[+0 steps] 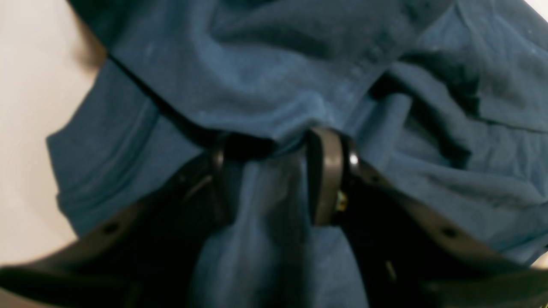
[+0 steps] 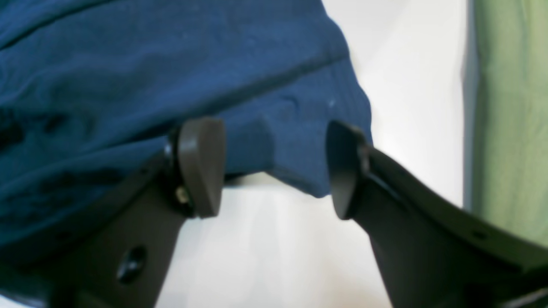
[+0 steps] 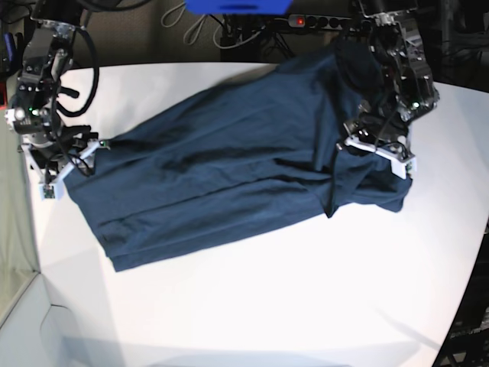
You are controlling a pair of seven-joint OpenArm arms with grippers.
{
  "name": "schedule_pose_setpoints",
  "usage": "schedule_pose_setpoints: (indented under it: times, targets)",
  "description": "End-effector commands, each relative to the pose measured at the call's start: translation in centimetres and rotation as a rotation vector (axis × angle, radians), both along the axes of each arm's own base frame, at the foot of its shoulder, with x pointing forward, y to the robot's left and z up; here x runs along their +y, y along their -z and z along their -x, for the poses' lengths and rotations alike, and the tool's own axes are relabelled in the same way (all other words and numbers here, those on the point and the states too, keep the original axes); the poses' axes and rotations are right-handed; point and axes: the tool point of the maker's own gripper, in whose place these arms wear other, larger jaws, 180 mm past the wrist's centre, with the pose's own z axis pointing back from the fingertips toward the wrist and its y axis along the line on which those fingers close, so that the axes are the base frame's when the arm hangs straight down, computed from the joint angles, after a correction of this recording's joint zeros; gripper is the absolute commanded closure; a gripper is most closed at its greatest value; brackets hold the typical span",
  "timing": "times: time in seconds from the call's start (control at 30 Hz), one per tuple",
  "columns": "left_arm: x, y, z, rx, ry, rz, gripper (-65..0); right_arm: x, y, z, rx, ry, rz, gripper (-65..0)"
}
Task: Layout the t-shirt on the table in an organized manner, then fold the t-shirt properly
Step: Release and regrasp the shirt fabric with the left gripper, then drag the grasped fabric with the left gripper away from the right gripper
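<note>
Base view has the t-shirt [image 3: 229,160] spread out across the far half of the table [image 3: 267,306], running from the left edge up toward the far right corner. It's mostly flat but still pretty wrinkly, with a long crease down the middle and a bunched-up lump at the right end.

My left gripper [image 1: 278,179] is sitting right in that lump near the right edge. From the left wrist cam, a thick fold of blue fabric runs up between my fingers [image 1: 325,179] and fills the gap, so my jaws are narrowed down around a pinch of shirt. Cloth is puckered and gathered all around the tips.

My right gripper [image 2: 274,167] is over at the left edge of the table, at the other end of the shirt. Right wrist cam shows the jaws standing wide, with a corner of the hem poking into the gap between the pads [image 2: 201,167]. Nothing's pinched there; there's white table showing under the corner. A green surface [image 2: 509,107] sits past the table edge on that side.
</note>
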Motion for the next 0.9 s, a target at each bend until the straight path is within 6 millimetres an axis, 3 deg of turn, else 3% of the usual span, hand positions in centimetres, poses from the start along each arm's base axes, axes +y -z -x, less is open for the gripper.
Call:
schedule_pose_setpoints:
  times: [0.0, 0.1, 0.17, 0.2, 0.5, 0.6, 0.7, 0.87]
  targets:
    - [0.1, -1.4, -1.5, -0.058, 0.0, -0.005, -22.7, -0.4, -1.4, -0.8, -0.05, -0.009, 0.017, -38.1]
    - [0.2, -1.8, -2.3, -0.074, -0.002, -0.004, -13.8, -0.4, -1.4, -0.9, -0.052, -0.009, 0.017, -38.1]
    - [0.1, -2.1, -2.7, -0.085, -0.004, -0.001, -2.2, -0.4, -1.4, -0.9, -0.052, -0.009, 0.017, -38.1]
    - [-0.2, -2.3, -3.0, -0.092, -0.005, 0.008, 0.0, -0.4, -1.4, -0.9, -0.052, -0.009, 0.017, -38.1]
    - [-1.1, -3.5, -3.6, -0.133, -0.011, 0.027, -0.2, -0.4, -1.4, -0.8, -0.05, -0.009, 0.017, -38.1]
    - [-0.7, -6.2, -4.4, -0.214, -0.02, 0.005, -0.2, -0.4, -1.3, -0.8, -0.047, -0.009, 0.016, -38.1]
    - [-0.2, -10.1, -6.9, -0.363, -0.038, -0.028, -0.2, -0.3, -1.2, -0.8, -0.046, -0.008, 0.014, -38.1]
    - [0.2, -16.0, -11.4, -0.549, -0.052, -0.042, -0.2, 1.4, -0.4, -0.7, -0.033, -0.033, -0.011, -38.1]
